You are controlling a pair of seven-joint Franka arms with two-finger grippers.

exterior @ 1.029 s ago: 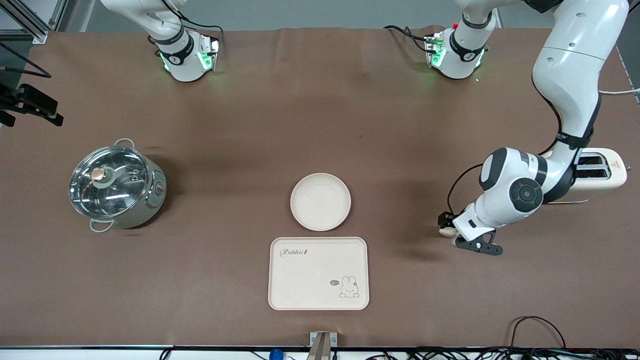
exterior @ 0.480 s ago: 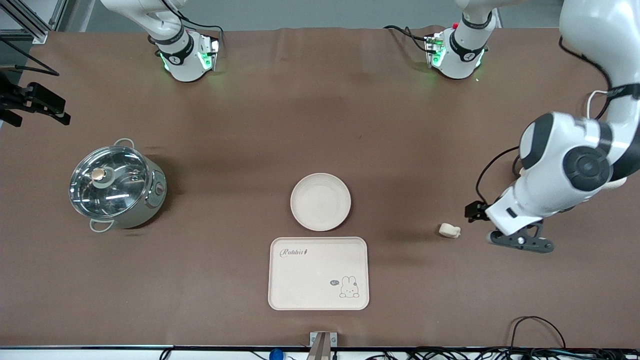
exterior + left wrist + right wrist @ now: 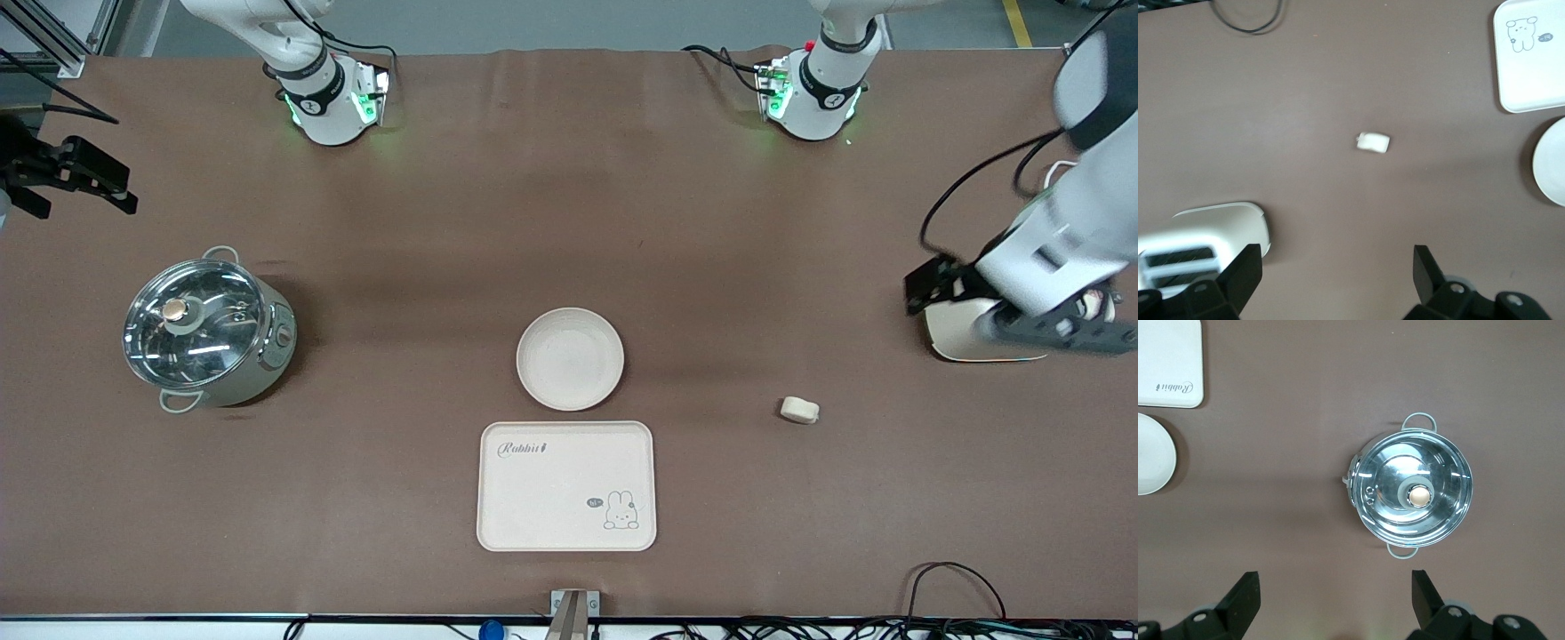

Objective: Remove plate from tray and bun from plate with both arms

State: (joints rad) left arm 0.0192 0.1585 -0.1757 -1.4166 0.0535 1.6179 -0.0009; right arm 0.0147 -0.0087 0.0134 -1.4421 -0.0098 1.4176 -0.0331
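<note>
The bun (image 3: 799, 410) lies alone on the brown table, toward the left arm's end from the plate (image 3: 570, 358). The round cream plate sits on the table mid-way, just farther from the front camera than the tray. My left gripper (image 3: 929, 284) is open and empty, raised over the toaster's end. In the left wrist view (image 3: 1336, 267) its fingers stand wide apart, with the bun (image 3: 1373, 142) and a part of the plate (image 3: 1551, 163) well away from them. My right gripper (image 3: 53, 173) is open and empty, high over the table edge at the right arm's end; the right wrist view (image 3: 1335, 593) shows it too.
A rectangular cream tray (image 3: 566, 485) with a rabbit drawing lies nearer the front camera than the plate. A steel pot (image 3: 206, 331) with a glass lid stands toward the right arm's end. A cream toaster (image 3: 956, 333) stands at the left arm's end, partly hidden by the left arm.
The left gripper left the bun on the table, rose and drew back toward the toaster. The right gripper shifted slightly. Plate, tray and pot have not moved.
</note>
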